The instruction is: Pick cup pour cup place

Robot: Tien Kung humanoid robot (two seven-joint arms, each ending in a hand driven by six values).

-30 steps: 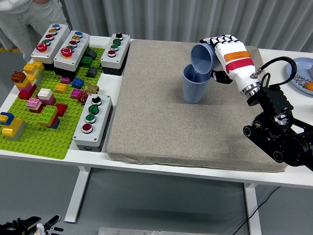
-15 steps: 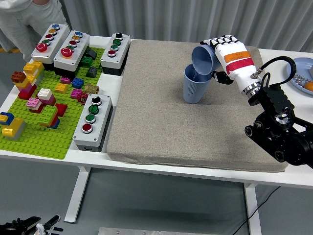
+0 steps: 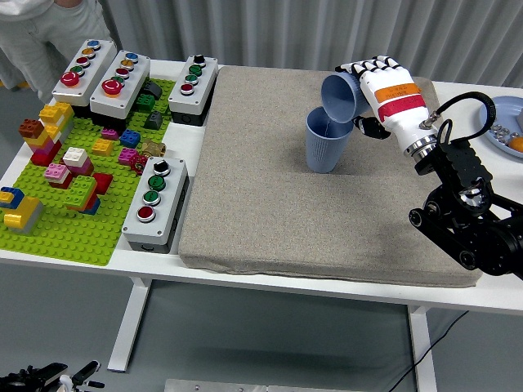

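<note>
1. White table [image 3: 245, 273]: you are working over its whole width, with the near edge running along the bottom.
2. Grey mat [image 3: 270, 196]: it is covering the middle and right of the table and bearing the task's cups.
3. Green brick plate [image 3: 73, 229]: it is lying at the left, loaded with coloured bricks; button boxes [image 3: 155, 200] are standing along its far and right sides.
4. Right arm [image 3: 458, 204]: it is reaching in from the right, well nearer the cups than the left arm, which is just showing at the bottom left.
5. Right hand [image 3: 380, 94]: its fingers are closing around the tilted cup, holding it off the mat.
6. Standing cup [image 3: 325, 143]: it is sitting upright on the far part of the mat, just left of the hand and below it.
7. Tilted cup [image 3: 339, 96]: its long axis is leaning down and leftward, mouth hanging over the standing cup's far right rim. You are judging the pour as under way; setting it down calls for righting that axis first, then clearing rightward.
8. Plate [image 3: 505, 122]: it is lying at the far right edge, holding something orange.
</note>
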